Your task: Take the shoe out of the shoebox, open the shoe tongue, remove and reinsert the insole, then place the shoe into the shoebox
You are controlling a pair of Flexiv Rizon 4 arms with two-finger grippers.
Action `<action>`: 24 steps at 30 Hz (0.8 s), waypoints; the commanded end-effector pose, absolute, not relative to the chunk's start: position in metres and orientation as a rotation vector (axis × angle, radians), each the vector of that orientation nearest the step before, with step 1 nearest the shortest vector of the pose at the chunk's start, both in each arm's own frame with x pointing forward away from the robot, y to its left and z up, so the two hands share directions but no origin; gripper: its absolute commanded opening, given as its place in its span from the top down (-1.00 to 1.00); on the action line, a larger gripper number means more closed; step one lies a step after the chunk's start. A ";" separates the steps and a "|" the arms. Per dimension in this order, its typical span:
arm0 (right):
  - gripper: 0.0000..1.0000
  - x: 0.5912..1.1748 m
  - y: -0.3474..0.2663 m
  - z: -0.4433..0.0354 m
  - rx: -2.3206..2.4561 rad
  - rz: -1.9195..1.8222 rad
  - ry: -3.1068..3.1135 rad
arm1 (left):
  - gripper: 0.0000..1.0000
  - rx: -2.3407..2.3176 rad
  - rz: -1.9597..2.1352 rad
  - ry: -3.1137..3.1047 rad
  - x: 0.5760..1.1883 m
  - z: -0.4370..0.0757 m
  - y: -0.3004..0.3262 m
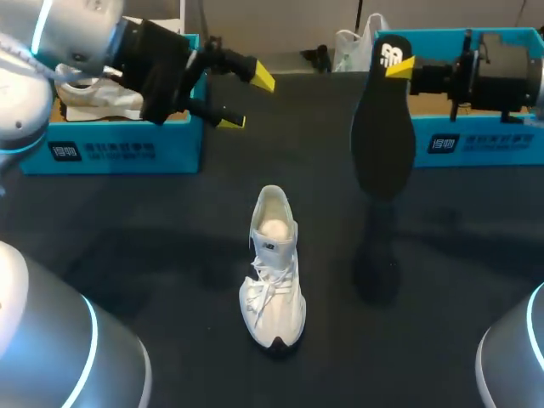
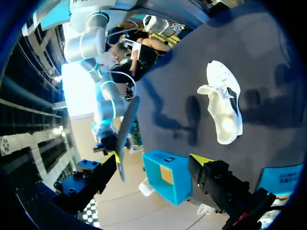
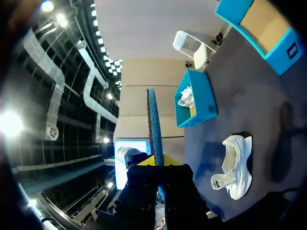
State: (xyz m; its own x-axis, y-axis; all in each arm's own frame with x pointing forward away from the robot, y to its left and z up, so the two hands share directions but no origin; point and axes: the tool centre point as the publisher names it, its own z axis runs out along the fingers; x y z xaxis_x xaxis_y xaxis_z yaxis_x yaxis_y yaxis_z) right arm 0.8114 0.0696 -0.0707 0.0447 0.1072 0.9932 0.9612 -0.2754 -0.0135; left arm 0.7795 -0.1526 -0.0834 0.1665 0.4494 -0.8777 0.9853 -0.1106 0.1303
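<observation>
On the dark table, between the left shoebox and the right shoebox, the white shoe stands outside any box, its mouth wide open. The black insole hangs well apart from it, pinched at its top end by the right gripper. The left gripper hovers spread and empty. Removal looks done; reinserting the insole and boxing the shoe remain.

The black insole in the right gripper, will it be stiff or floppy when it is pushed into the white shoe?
Probably semi-stiff: the insole, pinched at one end only by the right gripper, stays flat without curling. It looks thin edge-on in the right wrist view, so it is likely light and may bend when pressed against the shoe.
</observation>
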 end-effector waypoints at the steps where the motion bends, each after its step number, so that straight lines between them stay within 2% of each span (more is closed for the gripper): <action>1: 1.00 0.835 0.088 -0.074 -1.471 -1.276 -1.153 | -1.00 1.582 -0.956 1.290 0.766 -0.084 -0.136; 24: 1.00 0.862 0.126 -0.096 -1.573 -1.059 -1.059 | -1.00 1.576 -0.927 1.287 0.762 -0.083 -0.128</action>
